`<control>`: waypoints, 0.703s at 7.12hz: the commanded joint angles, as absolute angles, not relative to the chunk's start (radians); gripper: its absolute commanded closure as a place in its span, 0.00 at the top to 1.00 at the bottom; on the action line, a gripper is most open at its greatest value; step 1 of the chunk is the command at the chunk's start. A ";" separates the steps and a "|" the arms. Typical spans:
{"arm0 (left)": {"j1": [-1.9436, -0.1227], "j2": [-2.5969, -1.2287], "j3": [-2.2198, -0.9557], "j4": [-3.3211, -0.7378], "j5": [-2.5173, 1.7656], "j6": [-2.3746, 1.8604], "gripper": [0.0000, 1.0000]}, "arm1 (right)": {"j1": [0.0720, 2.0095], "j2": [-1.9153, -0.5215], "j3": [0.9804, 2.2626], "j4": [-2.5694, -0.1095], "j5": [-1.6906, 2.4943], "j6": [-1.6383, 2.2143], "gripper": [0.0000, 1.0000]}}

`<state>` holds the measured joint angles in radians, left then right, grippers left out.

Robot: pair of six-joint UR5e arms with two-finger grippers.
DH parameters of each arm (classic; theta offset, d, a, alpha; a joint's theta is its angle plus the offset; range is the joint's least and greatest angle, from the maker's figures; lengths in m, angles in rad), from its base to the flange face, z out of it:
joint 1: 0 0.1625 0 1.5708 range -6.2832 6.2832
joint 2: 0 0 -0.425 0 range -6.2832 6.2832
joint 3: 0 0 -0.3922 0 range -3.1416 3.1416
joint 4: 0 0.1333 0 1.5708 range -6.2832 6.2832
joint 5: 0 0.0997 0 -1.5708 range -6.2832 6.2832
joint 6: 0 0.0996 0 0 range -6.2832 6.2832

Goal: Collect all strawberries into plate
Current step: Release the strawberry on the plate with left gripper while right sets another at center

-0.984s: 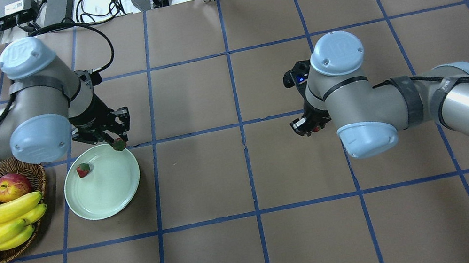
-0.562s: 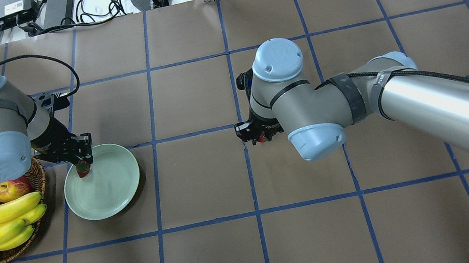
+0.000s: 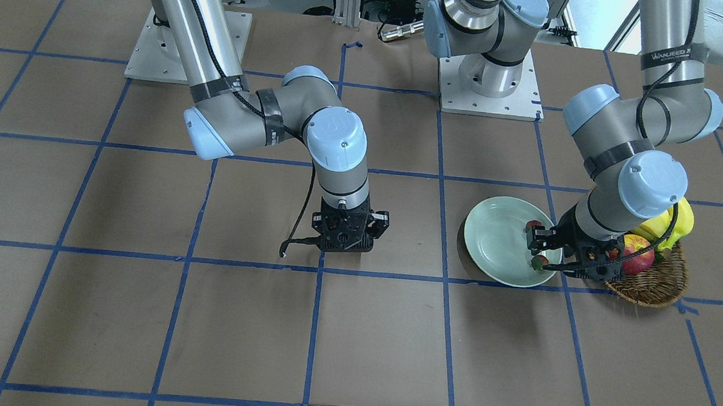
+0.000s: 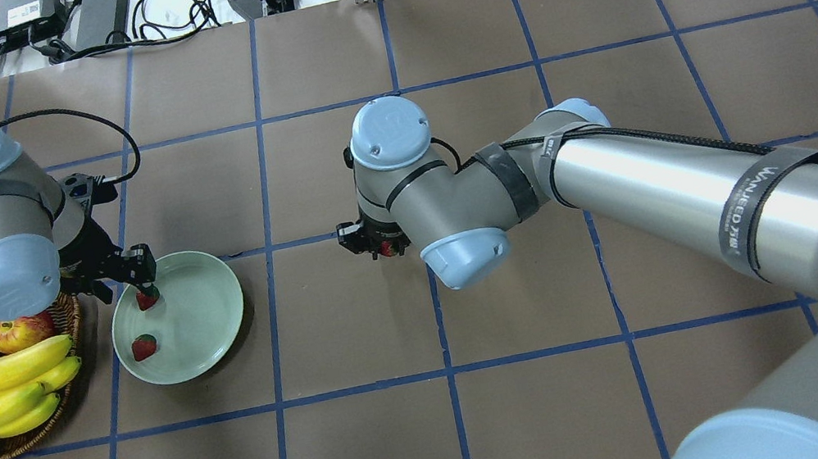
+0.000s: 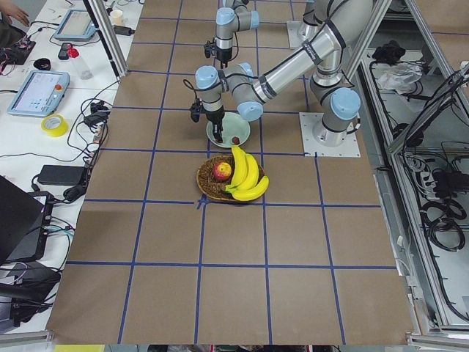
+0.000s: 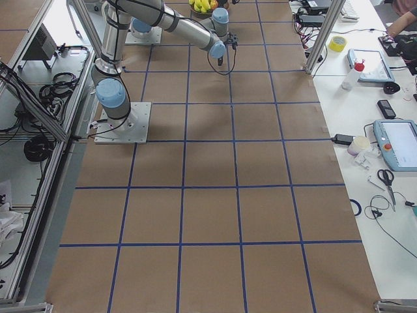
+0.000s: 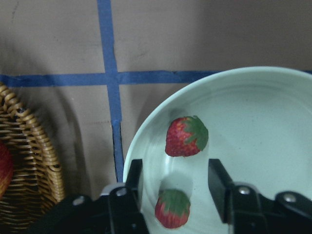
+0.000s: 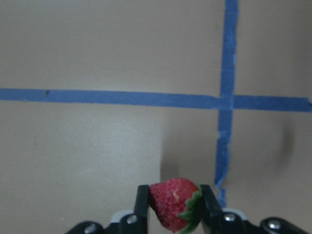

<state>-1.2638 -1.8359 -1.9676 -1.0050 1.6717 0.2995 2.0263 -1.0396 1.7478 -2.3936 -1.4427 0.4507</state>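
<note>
Your left gripper stands spread over the plate; your right gripper pinches the third strawberry.

Starting from the robot's edge, you have the wicker basket with bananas and an apple, and just beside it the plate. On the plate's basket side lies the first strawberry. Farther on, near the rim, the second strawberry lies on the plate below the left gripper's fingers, which are wider apart than the fruit and touch it on neither side. About level with that, well apart toward the middle of the table, the right gripper's two fingers press on the third strawberry, one on each flank, above bare brown paper near a crossing of blue tape lines.
</note>
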 commanded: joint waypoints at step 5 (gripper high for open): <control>-1.463 -1.781 -1.902 -1.028 1.634 0.158 0.73 | 1.937 -1.156 1.736 -2.176 -1.477 0.237 0.99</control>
<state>-1.4523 -1.7860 -1.9049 -1.0231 1.6394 0.1661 1.9940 -1.0940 1.7317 -2.2639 -1.4640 0.3392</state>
